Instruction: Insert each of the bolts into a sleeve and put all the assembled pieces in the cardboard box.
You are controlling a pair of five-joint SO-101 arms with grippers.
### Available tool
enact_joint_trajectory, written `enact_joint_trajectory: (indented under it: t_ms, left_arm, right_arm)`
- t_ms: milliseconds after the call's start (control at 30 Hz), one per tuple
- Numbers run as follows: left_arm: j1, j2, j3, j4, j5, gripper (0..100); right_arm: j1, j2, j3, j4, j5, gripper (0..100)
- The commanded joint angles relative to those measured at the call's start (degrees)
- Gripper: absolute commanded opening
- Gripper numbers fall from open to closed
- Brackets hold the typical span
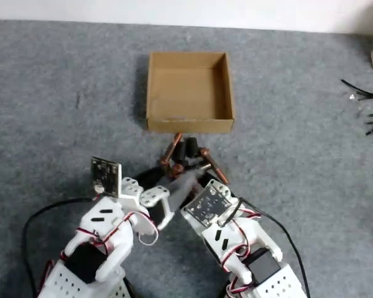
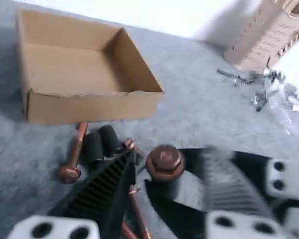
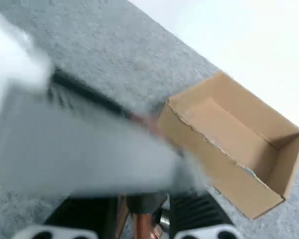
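Currently the cardboard box point(image 1: 188, 87) sits open-topped at mid table, its bare floor showing. Loose bolts point(image 2: 74, 154) and two black sleeves point(image 2: 102, 144) lie on the table point(image 1: 62, 93) just in front of the box's near wall.

Both arms come in from the near edge and converge on that pile. Left gripper point(image 1: 176, 184): jaws wide apart, straddling an upright bolt point(image 2: 164, 160). Its head shows between them with a dark body under it, and neither jaw clearly touches it. Right gripper point(image 3: 142, 224) is low at the same spot, with a copper shank and something dark between its black jaws. Can't tell whether it grips.

Table surface is grey and felt-like. White wall point(image 1: 236, 9) behind. Black cables point(image 1: 367, 112) lie at the table's right edge, with a beige tower model point(image 2: 269, 35) near them.
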Motion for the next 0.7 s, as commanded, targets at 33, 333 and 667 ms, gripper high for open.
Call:
enact_joint_trajectory:
  t_ms: [33, 333, 667]
  left_arm:
    - [-3.8, -0.6, -0.7, 1.0, 2.5, 43]
    - [-20.1, -0.7, -2.9, -3.8, 16.1, 38]
    - [-23.5, -0.6, 1.1, -3.9, 6.9, 36]
  right_arm:
    - [0.7, -0.8, 7.4, -0.1, 0.6, 0.5]
    - [1.6, -0.9, 7.4, -0.1, 0.5, 0.5]
    - [3.2, -1.0, 7.4, -0.4, 0.4, 0.5]
